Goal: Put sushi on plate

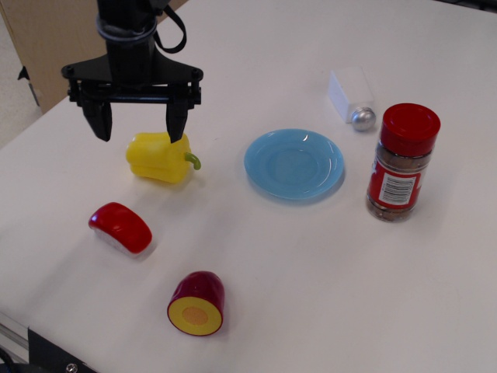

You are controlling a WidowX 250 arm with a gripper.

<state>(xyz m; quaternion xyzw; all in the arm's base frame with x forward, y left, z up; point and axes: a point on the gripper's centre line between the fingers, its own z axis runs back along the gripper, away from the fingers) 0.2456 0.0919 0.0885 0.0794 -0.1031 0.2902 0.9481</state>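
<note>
The sushi [120,228], a glossy red top on a white base, lies on the white table at the front left. The light-blue plate [294,164] sits empty near the middle of the table, to the right of the yellow pepper [160,157]. My black gripper [140,130] is open and empty. It hangs above the pepper's far left part, well behind the sushi and left of the plate. Its right finger overlaps the pepper's top in this view.
A dark-red cylinder with a yellow cut face [197,304] lies at the front. A spice jar with a red lid [401,163] stands right of the plate. A white salt shaker [352,97] lies behind it. A brown box [58,39] stands beyond the table's left edge.
</note>
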